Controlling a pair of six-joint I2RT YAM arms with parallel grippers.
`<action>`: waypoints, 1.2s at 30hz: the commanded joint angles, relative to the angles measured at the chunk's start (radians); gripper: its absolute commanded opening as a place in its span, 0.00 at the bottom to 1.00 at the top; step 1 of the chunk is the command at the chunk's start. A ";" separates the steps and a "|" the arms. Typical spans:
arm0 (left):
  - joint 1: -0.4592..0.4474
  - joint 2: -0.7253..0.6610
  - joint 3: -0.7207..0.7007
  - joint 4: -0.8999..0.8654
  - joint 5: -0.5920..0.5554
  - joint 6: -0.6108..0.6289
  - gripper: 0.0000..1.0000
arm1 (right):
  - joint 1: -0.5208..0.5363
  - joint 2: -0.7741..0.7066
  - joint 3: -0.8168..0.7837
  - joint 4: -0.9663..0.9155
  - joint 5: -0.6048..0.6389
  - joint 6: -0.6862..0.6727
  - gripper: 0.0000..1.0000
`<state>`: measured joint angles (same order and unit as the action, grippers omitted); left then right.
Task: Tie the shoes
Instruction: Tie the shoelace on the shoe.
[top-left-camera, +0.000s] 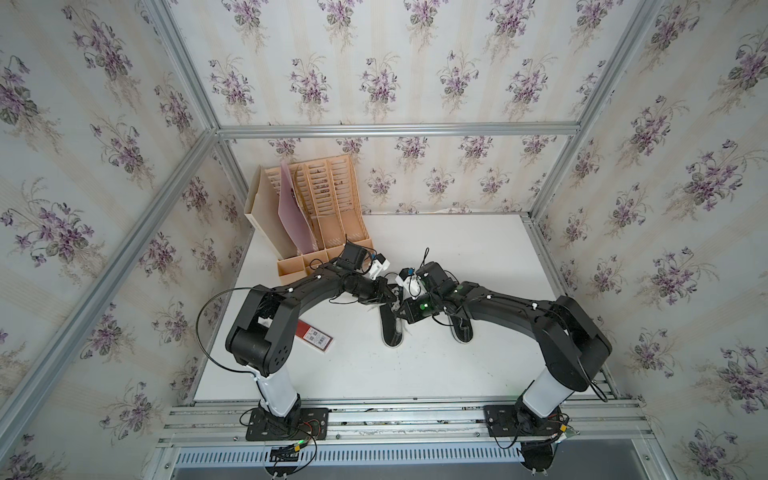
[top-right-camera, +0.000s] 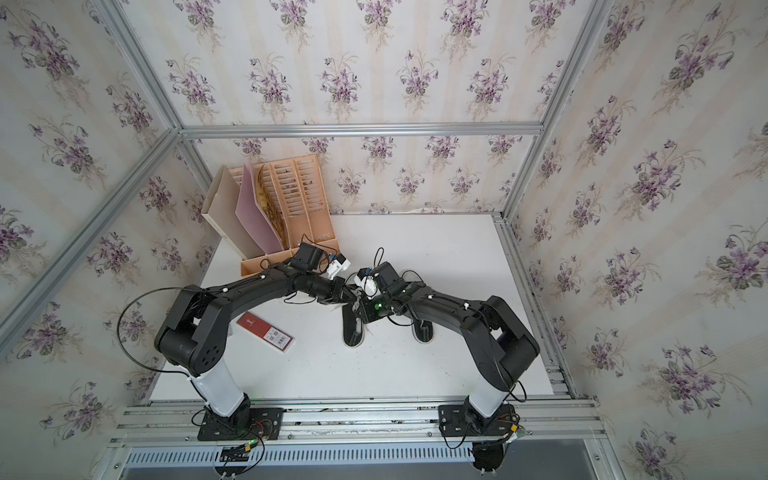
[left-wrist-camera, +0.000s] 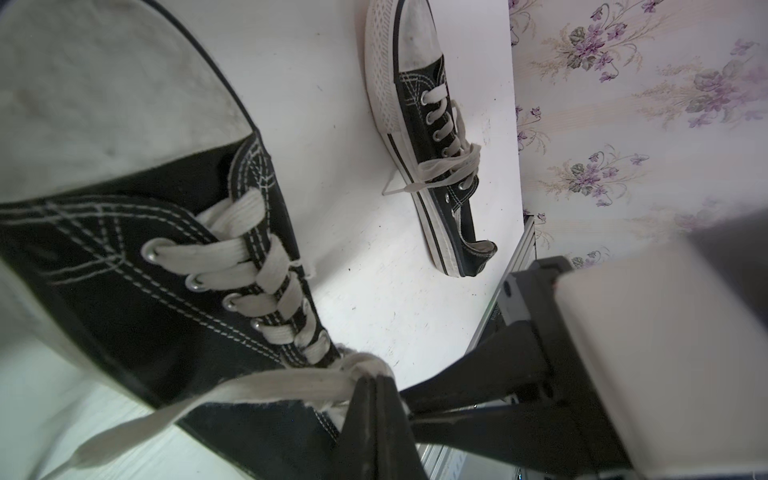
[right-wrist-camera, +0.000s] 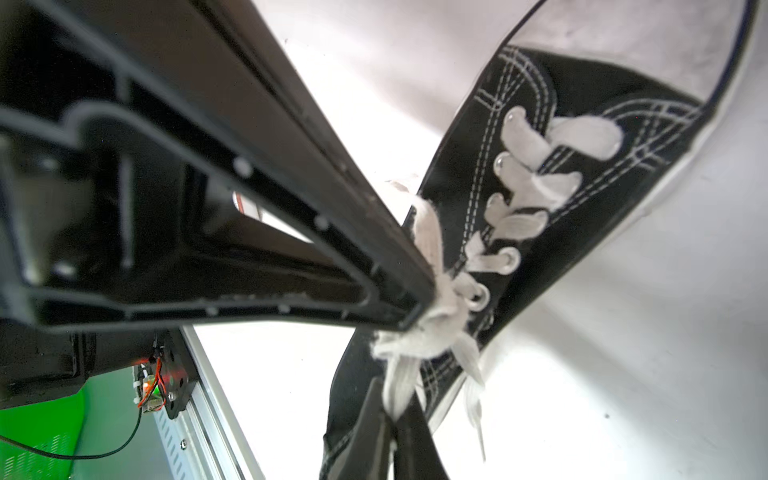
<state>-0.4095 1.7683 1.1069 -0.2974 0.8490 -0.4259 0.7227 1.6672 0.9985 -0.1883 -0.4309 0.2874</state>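
Note:
Two black canvas shoes with white toe caps lie on the white table in both top views. Both grippers meet over the left shoe (top-left-camera: 392, 330) (top-right-camera: 353, 332). The right shoe (top-left-camera: 462, 330) lies partly under the right arm. In the left wrist view my left gripper (left-wrist-camera: 376, 380) is shut on a flat white lace (left-wrist-camera: 270, 384) at the top eyelets of the near shoe (left-wrist-camera: 145, 270). The other shoe (left-wrist-camera: 436, 145) lies beyond, its laces loosely crossed. In the right wrist view my right gripper (right-wrist-camera: 392, 415) is shut on a lace strand (right-wrist-camera: 401, 378) at the knot.
A tan file organizer (top-left-camera: 316, 216) holding a pink sheet stands at the table's back left. A red box (top-left-camera: 316, 334) lies on the table beside the left arm. The aluminium frame rail (top-left-camera: 374, 409) runs along the table's front edge.

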 joint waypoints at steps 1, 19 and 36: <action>0.011 -0.010 -0.009 -0.012 -0.038 0.003 0.00 | -0.016 -0.022 0.014 -0.079 0.046 -0.043 0.03; 0.053 -0.082 -0.100 -0.028 -0.102 -0.005 0.00 | -0.042 0.013 0.045 -0.180 0.128 -0.101 0.00; 0.081 -0.100 -0.139 0.009 -0.031 0.006 0.07 | -0.061 0.051 0.045 -0.209 0.162 -0.080 0.00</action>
<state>-0.3313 1.6741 0.9684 -0.3214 0.7692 -0.4362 0.6651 1.7229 1.0439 -0.3885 -0.2630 0.2028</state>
